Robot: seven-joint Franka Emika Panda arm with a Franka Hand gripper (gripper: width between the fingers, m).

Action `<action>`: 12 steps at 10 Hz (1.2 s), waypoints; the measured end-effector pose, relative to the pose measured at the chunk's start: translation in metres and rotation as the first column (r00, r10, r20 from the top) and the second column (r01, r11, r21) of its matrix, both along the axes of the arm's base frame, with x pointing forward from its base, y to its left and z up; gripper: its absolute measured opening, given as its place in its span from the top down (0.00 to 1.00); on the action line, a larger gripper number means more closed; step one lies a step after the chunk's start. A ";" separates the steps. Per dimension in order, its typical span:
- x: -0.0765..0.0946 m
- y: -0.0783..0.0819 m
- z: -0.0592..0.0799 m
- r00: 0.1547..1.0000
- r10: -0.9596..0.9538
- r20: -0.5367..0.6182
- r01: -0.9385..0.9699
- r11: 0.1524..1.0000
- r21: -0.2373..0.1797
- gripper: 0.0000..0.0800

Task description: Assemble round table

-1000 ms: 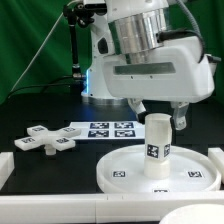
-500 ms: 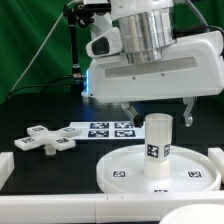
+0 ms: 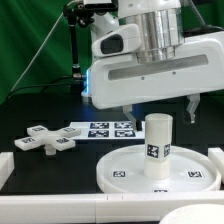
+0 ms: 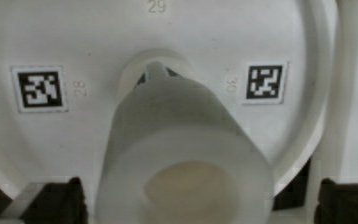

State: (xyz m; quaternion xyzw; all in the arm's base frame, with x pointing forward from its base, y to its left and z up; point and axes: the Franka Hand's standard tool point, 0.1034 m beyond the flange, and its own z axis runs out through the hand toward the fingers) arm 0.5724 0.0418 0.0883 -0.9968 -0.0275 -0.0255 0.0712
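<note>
The short cylindrical leg (image 3: pixel 157 146) stands upright in the middle of the large round rimmed disc (image 3: pixel 112 172). My gripper (image 3: pixel 160 107) hangs above the leg, open and empty, with one finger on each side and clear of the leg's top. In the wrist view the leg (image 4: pixel 183 140) rises from the disc's centre hub, the disc (image 4: pixel 87 35) fills the picture, and my gripper (image 4: pixel 197 204) straddles the leg with dark fingertips (image 4: pixel 51 202) at the edges. The cross-shaped piece (image 3: pixel 45 140) lies on the table at the exterior view's left.
The marker board (image 3: pixel 105 129) lies behind the disc, next to the cross-shaped piece. A white rail (image 3: pixel 90 206) runs along the front edge, with white blocks at the left (image 3: pixel 5 166) and right (image 3: pixel 216 160). The arm's base stands at the back.
My gripper has stayed at the same height, with its fingers on either side of the leg. The leg stays standing on the disc.
</note>
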 end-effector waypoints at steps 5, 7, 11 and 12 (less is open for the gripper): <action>-0.001 -0.002 0.001 0.947 0.317 0.048 -0.316 0.948 -0.030 0.19; -0.001 -0.001 -0.001 0.859 0.508 0.061 -0.502 0.861 -0.084 0.19; -0.003 0.002 -0.003 0.602 0.798 0.033 -0.786 0.600 -0.149 0.19; -0.003 0.002 -0.003 0.546 0.838 0.025 -0.825 0.542 -0.159 0.19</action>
